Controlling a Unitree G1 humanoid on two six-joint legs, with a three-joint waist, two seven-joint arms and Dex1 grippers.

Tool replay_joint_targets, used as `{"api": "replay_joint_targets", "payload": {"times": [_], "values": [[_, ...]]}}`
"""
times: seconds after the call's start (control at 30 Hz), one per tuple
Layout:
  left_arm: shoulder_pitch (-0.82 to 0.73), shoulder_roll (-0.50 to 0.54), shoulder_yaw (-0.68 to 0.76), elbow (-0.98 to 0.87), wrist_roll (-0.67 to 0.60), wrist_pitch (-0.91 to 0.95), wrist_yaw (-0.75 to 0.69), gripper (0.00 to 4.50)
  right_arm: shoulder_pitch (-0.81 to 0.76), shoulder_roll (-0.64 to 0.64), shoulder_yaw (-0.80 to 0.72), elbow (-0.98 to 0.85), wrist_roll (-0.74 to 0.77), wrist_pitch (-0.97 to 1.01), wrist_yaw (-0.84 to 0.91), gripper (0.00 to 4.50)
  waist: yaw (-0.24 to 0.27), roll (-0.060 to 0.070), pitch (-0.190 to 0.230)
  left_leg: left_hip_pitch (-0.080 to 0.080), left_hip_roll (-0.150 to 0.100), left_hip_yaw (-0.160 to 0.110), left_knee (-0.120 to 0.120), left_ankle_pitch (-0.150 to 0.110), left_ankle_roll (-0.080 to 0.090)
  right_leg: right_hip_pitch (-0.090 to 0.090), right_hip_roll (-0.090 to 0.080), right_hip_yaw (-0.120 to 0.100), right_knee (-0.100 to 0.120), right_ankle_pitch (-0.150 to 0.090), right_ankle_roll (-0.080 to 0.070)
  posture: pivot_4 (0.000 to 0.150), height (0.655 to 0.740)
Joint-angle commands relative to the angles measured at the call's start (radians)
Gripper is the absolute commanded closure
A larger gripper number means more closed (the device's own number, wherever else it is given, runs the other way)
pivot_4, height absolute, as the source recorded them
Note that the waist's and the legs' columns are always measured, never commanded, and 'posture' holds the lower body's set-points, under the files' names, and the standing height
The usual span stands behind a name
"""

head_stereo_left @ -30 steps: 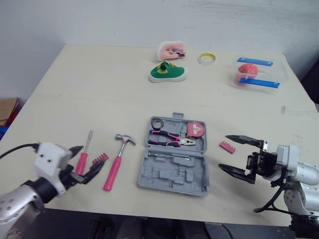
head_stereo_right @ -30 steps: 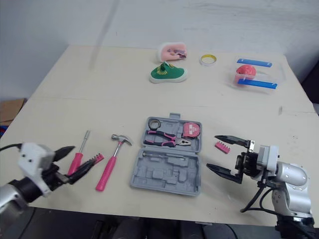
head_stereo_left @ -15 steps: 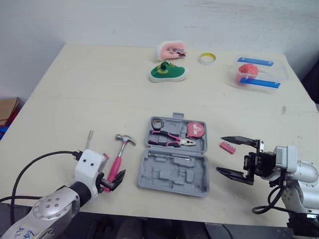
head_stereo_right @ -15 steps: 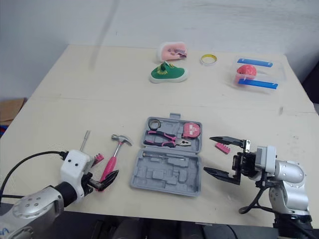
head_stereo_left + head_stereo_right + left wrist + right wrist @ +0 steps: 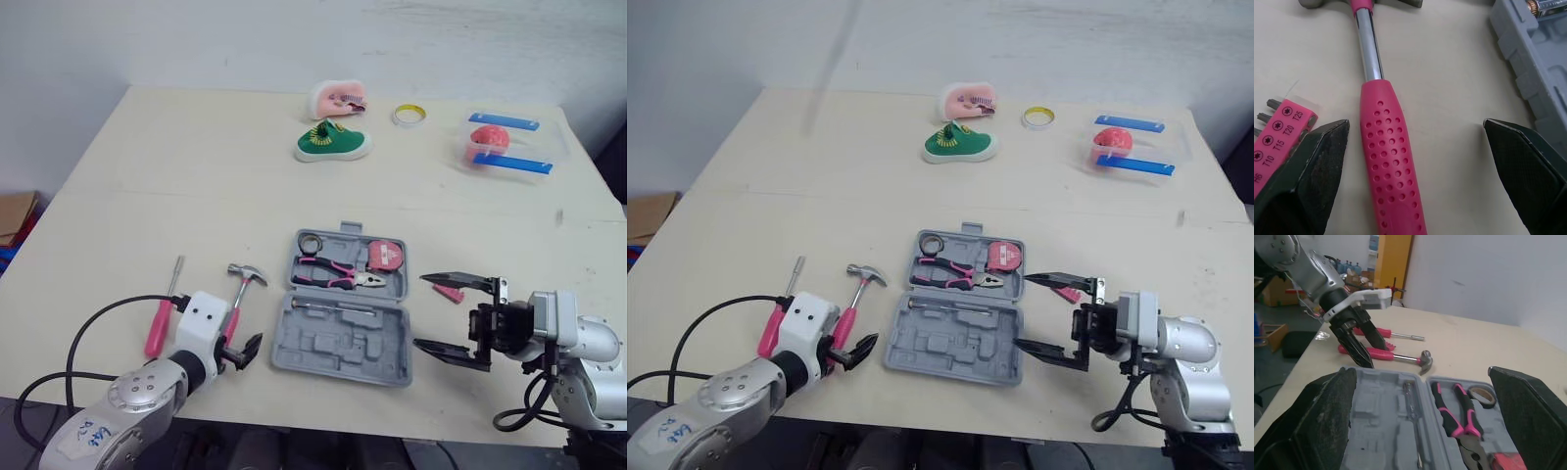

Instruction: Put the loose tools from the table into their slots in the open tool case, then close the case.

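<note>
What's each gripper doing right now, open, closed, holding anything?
Left gripper: open, hammer handle between its fingers, not gripped.
Right gripper: open, empty, beside the tool case.

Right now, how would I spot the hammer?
Find the grey case near the table's front edge. Just left of it lies the hammer, between the case and a screwdriver. It alone has a metal head on its pink handle.
</note>
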Motion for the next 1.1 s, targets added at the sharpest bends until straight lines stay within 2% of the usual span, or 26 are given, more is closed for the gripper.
{"api": "replay_joint_targets", "payload": {"times": [0.03, 0.2, 0.27, 0.57, 0.67, 0.73, 0.8, 0.93, 1.03, 1.1], "values": [[0.03, -0.076, 0.002, 0.05, -0.009, 0.056, 0.0, 1.71, 0.003, -0.011, -0.006, -0.068, 0.02, 0.022, -0.035, 0.0, 0.0, 0.0, 0.0, 0.0, 0.0, 0.0, 0.0, 0.0, 0.0, 0.0, 0.0, 0.0, 0.0, 0.0, 0.0, 0.15, 0.74], [0.047, -0.046, -0.026, 0.094, 0.056, 0.011, -0.02, 3.54, 0.016, -0.015, -0.015, -0.091, 0.013, 0.036, -0.061, 0.0, 0.009, 0.003, -0.002, 0.001, 0.0, 0.0, -0.001, 0.0, 0.0, 0.001, 0.0, 0.0, -0.002, 0.0, 0.0, 0.15, 0.74], [0.049, -0.044, -0.022, 0.105, 0.083, -0.033, -0.024, 3.92, 0.018, -0.017, -0.017, -0.091, 0.011, 0.038, -0.068, 0.0, 0.012, 0.004, -0.002, 0.001, 0.0, 0.0, -0.001, 0.0, 0.0, 0.001, 0.0, 0.0, -0.002, 0.0, 0.0, 0.15, 0.74], [0.013, -0.017, -0.006, 0.124, 0.142, -0.388, -0.169, 3.92, 0.032, -0.028, -0.028, -0.086, 0.001, 0.023, -0.083, 0.0, 0.023, 0.007, -0.004, 0.0, 0.0, 0.0, -0.001, 0.0, 0.0, 0.0, 0.0, 0.0, -0.002, 0.0, 0.0, 0.15, 0.74], [0.002, 0.049, 0.012, 0.13, 0.179, -0.501, -0.248, 3.92, 0.035, -0.031, -0.031, -0.083, -0.006, 0.017, -0.089, 0.0, 0.022, 0.004, -0.002, -0.002, 0.0, -0.001, -0.001, 0.0, 0.0, -0.001, 0.0, 0.0, -0.003, 0.0, 0.0, 0.15, 0.74], [-0.005, 0.061, 0.046, 0.142, 0.16, -0.569, -0.301, 3.92, 0.037, -0.035, -0.038, -0.08, -0.014, 0.012, -0.095, 0.0, 0.021, 0.004, -0.002, -0.004, 0.0, -0.001, -0.001, 0.0, 0.0, -0.002, 0.0, -0.001, -0.004, 0.0, 0.0, 0.15, 0.74], [-0.029, 0.078, 0.09, 0.166, 0.1, -0.626, -0.396, 3.92, 0.04, -0.044, -0.057, -0.072, -0.023, 0.004, -0.105, 0.0, 0.021, 0.004, -0.002, -0.006, 0.0, -0.001, -0.001, 0.0, 0.0, -0.004, 0.0, -0.001, -0.005, 0.001, 0.0, 0.15, 0.74], [-0.14, 0.194, 0.099, 0.248, 0.031, -0.73, -0.648, 3.92, 0.07, -0.074, -0.109, -0.071, -0.023, -0.001, -0.107, 0.0, 0.027, 0.005, -0.002, -0.008, 0.0, -0.002, 0.0, 0.0, 0.0, -0.004, 0.0, -0.003, -0.005, 0.001, 0.0, 0.15, 0.74], [-0.242, 0.257, 0.039, 0.32, 0.021, -0.794, -0.799, 3.92, 0.104, -0.091, -0.149, -0.074, -0.022, -0.004, -0.113, 0.0, 0.031, 0.005, -0.001, -0.009, 0.0, -0.005, 0.002, 0.0, 0.0, -0.004, 0.0, -0.006, -0.004, 0.001, 0.0, 0.15, 0.74], [-0.289, 0.293, -0.023, 0.363, 0.059, -0.846, -0.884, 3.92, 0.117, -0.092, -0.166, -0.075, -0.025, -0.009, -0.128, 0.0, 0.025, 0.005, -0.001, -0.008, 0.0, -0.004, 0.001, 0.0, 0.0, -0.003, 0.0, -0.005, -0.005, 0.001, 0.0, 0.15, 0.74]]}}
